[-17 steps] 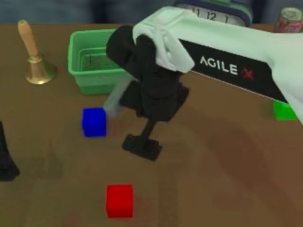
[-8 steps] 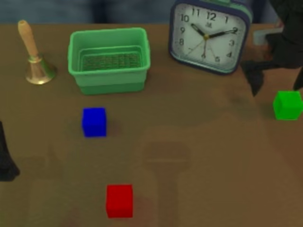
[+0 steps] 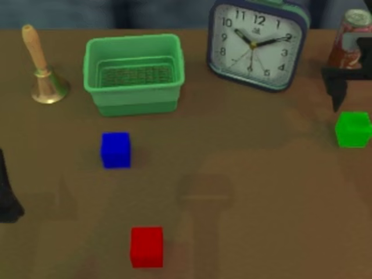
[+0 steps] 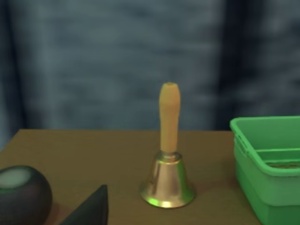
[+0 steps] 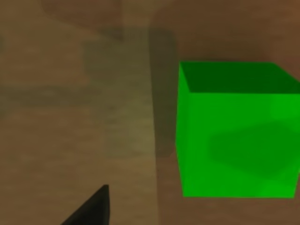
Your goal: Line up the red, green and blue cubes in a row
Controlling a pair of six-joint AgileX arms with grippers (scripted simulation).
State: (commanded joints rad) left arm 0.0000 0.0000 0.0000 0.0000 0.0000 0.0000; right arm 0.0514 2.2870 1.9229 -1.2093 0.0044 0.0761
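Cubes matte and plain (equal size), red [image 3: 146, 246], green [image 3: 353, 128], blue [image 3: 115, 149]

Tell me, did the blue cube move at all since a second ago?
No. In the top view the blue cube sits just below the green basket, toward its left corner, exactly as before. Only the right arm swung away.
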